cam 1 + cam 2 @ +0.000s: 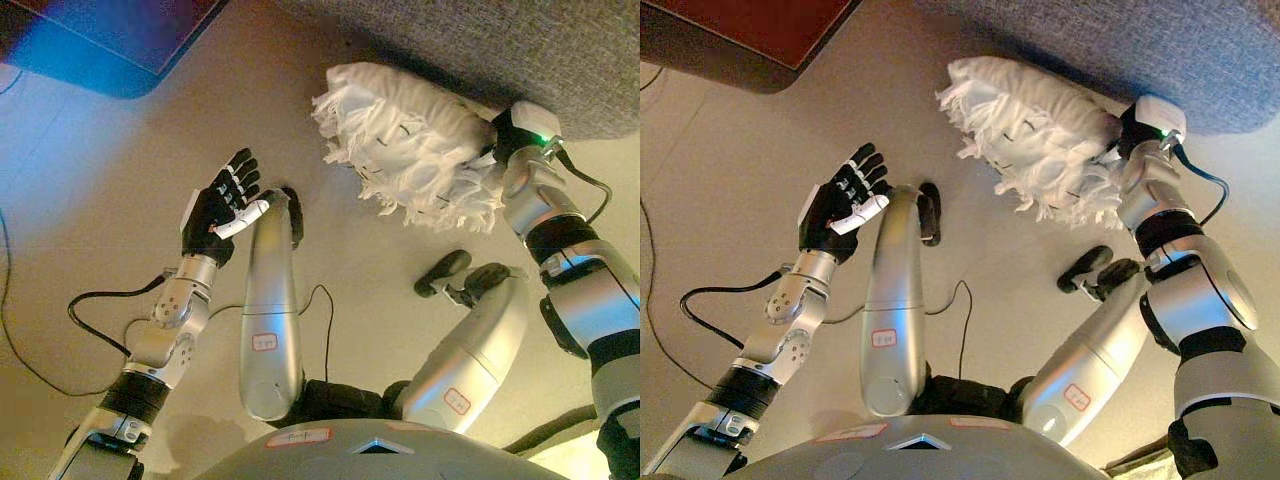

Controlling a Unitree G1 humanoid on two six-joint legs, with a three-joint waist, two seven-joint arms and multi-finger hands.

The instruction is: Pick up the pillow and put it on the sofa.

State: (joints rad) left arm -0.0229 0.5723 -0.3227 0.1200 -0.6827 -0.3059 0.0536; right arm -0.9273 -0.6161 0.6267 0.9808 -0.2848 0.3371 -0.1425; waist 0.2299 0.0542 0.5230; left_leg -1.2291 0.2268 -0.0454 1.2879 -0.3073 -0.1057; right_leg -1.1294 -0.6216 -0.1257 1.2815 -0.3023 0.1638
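Observation:
A white shaggy pillow (pixel 410 140) lies on the beige floor, its far side against the base of the grey sofa (pixel 520 50). My right hand (pixel 1118 135) reaches into the pillow's right end; its fingers are buried in the fringe. To the left my left hand (pixel 222 205) is raised above the floor with its fingers straight and spread, palm facing the pillow, about a hand's width from it and touching nothing.
A dark red-brown piece of furniture (pixel 740 30) fills the upper left corner. The grey sofa's front runs across the top right. Beige floor (pixel 100 180) stretches between them.

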